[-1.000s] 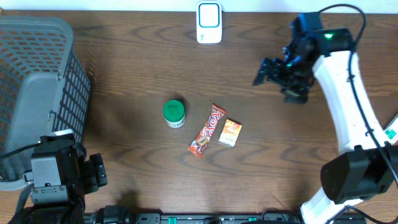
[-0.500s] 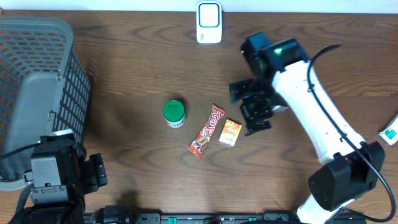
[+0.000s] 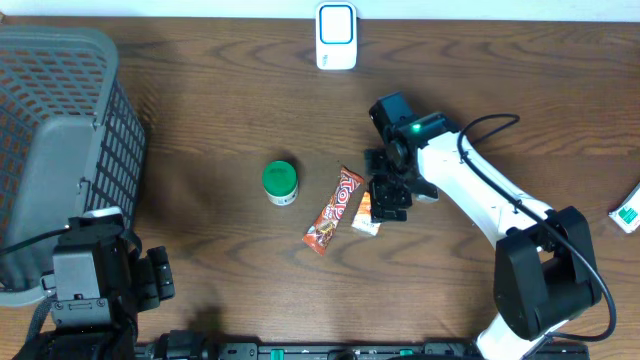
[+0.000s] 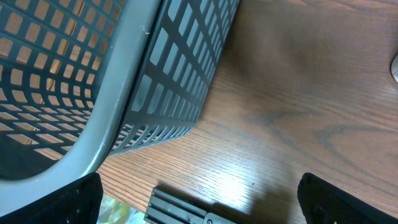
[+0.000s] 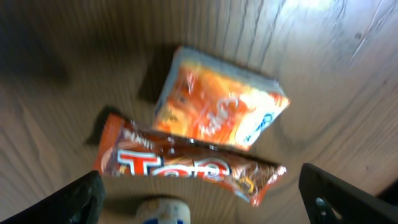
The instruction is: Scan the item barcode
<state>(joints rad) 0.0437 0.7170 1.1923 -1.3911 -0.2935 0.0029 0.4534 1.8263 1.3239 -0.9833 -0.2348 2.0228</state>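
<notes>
My R gripper point(image 3: 390, 200) hangs over the orange snack pkt point(image 5: 217, 115) — jaws wide apart, nothing held; red candy bar point(image 5: 186, 168) just beside pkt; L gripper point(image 3: 152, 280) well away from pkt, also apart

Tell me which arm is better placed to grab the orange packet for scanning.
Right. The right gripper hangs open directly over the orange packet, which fills its wrist view. The left gripper sits beside the basket, far from it.
</notes>
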